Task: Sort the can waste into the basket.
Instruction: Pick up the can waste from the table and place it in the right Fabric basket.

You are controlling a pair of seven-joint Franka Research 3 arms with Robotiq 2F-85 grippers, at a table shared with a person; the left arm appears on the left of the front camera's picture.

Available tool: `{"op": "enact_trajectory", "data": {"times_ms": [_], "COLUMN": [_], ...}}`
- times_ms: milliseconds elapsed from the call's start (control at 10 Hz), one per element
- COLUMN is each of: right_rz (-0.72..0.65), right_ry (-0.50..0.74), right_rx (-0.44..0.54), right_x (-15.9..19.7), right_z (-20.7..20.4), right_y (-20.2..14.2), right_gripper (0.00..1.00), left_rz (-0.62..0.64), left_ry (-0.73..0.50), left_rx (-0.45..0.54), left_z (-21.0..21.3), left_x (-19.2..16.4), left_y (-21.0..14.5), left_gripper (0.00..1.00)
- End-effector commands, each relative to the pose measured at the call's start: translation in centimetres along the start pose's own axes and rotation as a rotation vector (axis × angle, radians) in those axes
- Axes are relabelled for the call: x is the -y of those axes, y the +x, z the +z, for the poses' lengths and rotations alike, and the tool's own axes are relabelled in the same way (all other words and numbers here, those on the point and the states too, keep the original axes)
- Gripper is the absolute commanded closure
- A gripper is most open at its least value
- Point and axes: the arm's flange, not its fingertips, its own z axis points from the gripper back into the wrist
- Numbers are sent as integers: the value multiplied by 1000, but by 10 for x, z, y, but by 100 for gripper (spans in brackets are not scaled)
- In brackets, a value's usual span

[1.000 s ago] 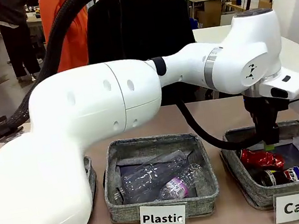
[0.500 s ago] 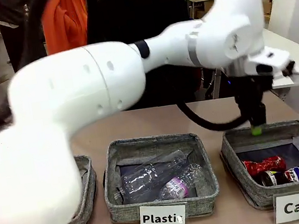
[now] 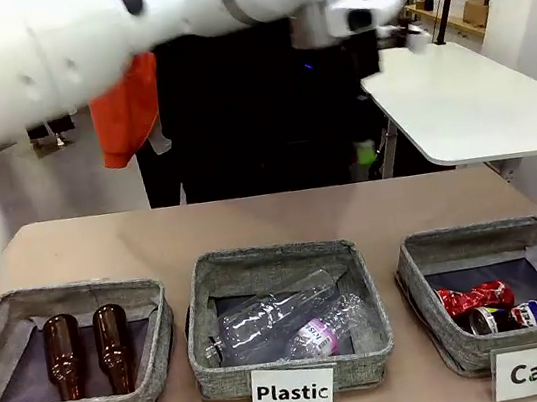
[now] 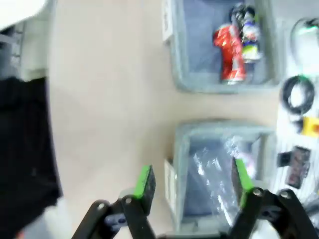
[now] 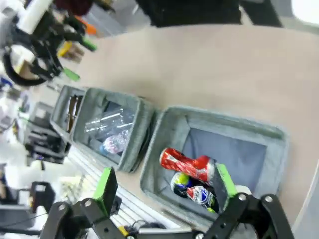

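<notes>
3 grey felt baskets in a row along the near edge of the table (image 3: 252, 226), each with a white card: "Bottle" basket (image 3: 156, 324) on the left, "Plastic" basket (image 3: 275, 261) in the middle, "Can" basket (image 3: 466, 237) on the right.

Counts:
- 2 cans, both inside the "Can" basket, touching each other: crushed red-and-white can (image 3: 473, 298) toward the back, black-and-blue can (image 3: 521, 314) just in front of it.
- 2 brown glass bottles (image 3: 89, 351) side by side in the "Bottle" basket.
- 2 clear plastic bottles (image 3: 287, 325) lying in the "Plastic" basket, as far as I can tell through the glare.

Left gripper (image 4: 193, 184): jaws spread wide, nothing between them, up above the table over the "Plastic" basket's end.
Right gripper (image 5: 164, 186): jaws spread wide, empty, off to the side of the "Can" basket, tilted toward it.

Person in black stands at the far side of the table.
</notes>
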Motion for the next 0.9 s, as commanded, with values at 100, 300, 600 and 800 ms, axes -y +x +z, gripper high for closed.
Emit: {"op": "enact_trajectory", "data": {"times_ms": [100,300,600,800], "right_rz": [50,-9,-291,-530], "right_ry": [78,116,244,358], "right_rx": [-61,-77,-80,-64], "right_x": [-35,-55,-61,-45], "right_z": [-74,-125,-163,-166], "right_y": [19,22,27,36], "right_gripper": [0,0,0,0], "left_rz": [330,633,856,832], "left_ry": [59,18,-353,-527], "left_rx": [158,282,586,939], "left_z": [8,21,33,18], "left_x": [68,58,37,31], "left_y": [-205,-287,-402,-471], "left_gripper": [21,21,21,21]}}
